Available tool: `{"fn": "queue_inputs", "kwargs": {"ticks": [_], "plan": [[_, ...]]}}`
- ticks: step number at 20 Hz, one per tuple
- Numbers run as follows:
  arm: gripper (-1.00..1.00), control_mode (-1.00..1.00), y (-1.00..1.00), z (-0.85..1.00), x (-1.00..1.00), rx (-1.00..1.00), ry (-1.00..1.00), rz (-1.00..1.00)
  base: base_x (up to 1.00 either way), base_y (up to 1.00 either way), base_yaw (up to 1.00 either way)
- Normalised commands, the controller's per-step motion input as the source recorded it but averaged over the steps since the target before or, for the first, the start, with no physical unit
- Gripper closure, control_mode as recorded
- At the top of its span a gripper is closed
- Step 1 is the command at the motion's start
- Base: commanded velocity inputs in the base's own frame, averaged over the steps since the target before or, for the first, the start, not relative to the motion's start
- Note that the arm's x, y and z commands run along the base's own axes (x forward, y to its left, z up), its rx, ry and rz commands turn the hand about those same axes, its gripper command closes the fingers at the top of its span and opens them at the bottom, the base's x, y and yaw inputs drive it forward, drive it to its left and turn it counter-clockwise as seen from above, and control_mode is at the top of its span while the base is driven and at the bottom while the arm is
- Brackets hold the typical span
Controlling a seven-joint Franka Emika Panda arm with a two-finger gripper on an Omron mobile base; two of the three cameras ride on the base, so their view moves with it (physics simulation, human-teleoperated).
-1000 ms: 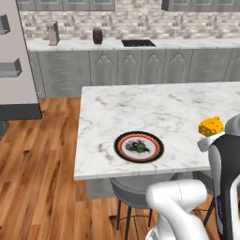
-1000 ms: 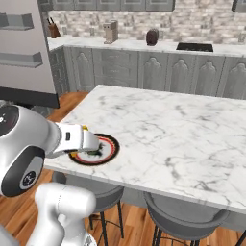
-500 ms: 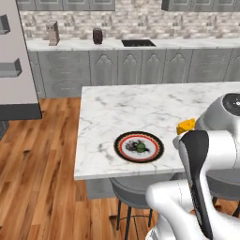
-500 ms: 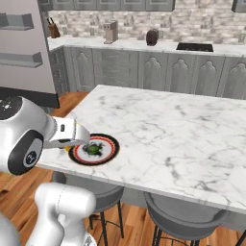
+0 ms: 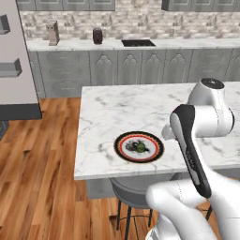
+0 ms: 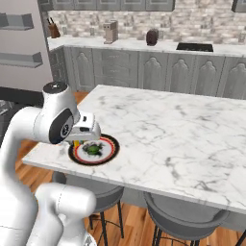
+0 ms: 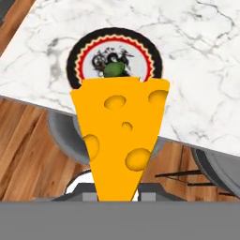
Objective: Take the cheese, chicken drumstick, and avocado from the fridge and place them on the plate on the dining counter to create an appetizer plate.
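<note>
A yellow-orange cheese point(image 7: 119, 136) wedge with holes stands up from the bottom of the hand view, and my gripper point(image 6: 79, 142) is shut on it, its fingertips hidden behind the wedge. Beyond it lies the plate point(image 7: 77, 56) on the dining counter point(image 7: 197, 70), near the counter's edge. The dark green avocado point(image 7: 114, 69) rests on the plate's centre. The base views show the plate point(image 5: 123, 140) point(image 6: 109, 144) with the avocado point(image 5: 140, 147) point(image 6: 92, 150), my hand hovering at its near rim. The fridge point(image 5: 14, 70) stands at the left. The chicken drumstick is out of view.
Grey stools point(image 5: 131, 194) point(image 6: 182, 216) stand tucked under the counter's near edge, over wooden floor. A wall counter with a black cooktop, a dark jar point(image 5: 97, 35) and a knife block point(image 6: 54, 31) runs along the back.
My arm has shifted slightly with the cheese, staying near the plate. The avocado and plate have not moved.
</note>
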Motion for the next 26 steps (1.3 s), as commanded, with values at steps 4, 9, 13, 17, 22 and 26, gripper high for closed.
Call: {"fn": "queue_inputs", "kwargs": {"ticks": [4, 9, 13, 17, 22, 26], "plan": [[1.0, -1.0, 0.0, -0.49, 0.58, 0.02, 0.06, 0.04, 0.0, 0.0, 0.0], [1.0, -1.0, 0.0, -0.61, 0.57, 0.01, 0.08, 0.04, 0.0, 0.0, 0.0], [1.0, -1.0, 0.0, -0.6, 0.56, 0.0, 0.07, 0.02, 0.0, 0.0, 0.0], [1.0, -1.0, 0.0, -0.56, 0.54, 0.0, 0.07, 0.01, 0.0, 0.0, 0.0], [1.0, -1.0, 0.0, -0.49, 0.43, 0.0, 0.08, 0.0, 0.0, 0.0, 0.0], [1.0, -1.0, 0.0, -0.41, 0.37, 0.0, 0.06, 0.0, 0.0, 0.0, 0.0]]}}
